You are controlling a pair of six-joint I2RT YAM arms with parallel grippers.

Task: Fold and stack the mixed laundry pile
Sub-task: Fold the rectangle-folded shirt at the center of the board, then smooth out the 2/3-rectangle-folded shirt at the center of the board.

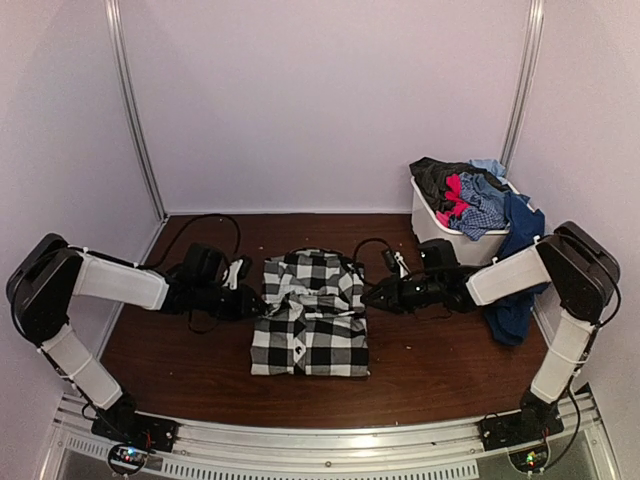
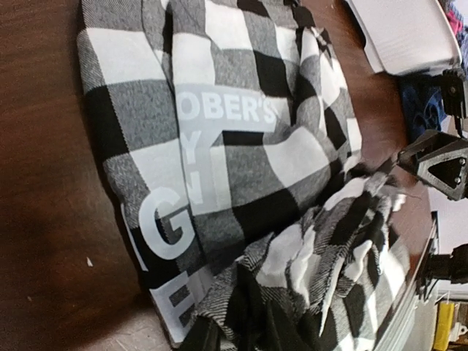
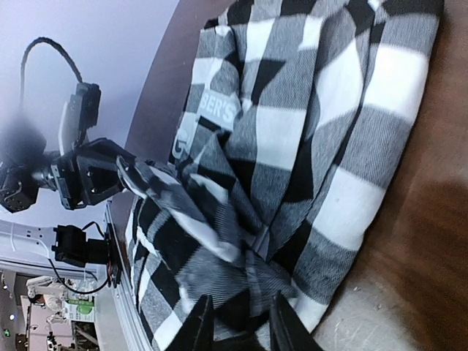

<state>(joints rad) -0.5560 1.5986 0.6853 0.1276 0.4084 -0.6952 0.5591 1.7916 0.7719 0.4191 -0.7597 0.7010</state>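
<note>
- Brown counter (image 1: 430,370), pale walls.
- Left claw (image 1: 255,300) and right claw (image 1: 372,296) touch the sides of the checked shirt (image 1: 310,325). I cannot tell if they are pinching it or loose.
- Shirt lies folded mid-frame. Snagged cloth could pull the fold open.
- Clothes pile (image 1: 475,195) waits upper right, in the bin (image 1: 432,228).

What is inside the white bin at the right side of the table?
Heaped garments fill the white bin: a dark grey item, a red one, a blue plaid one. A navy piece hangs over its side. Anything below them is covered.
</note>
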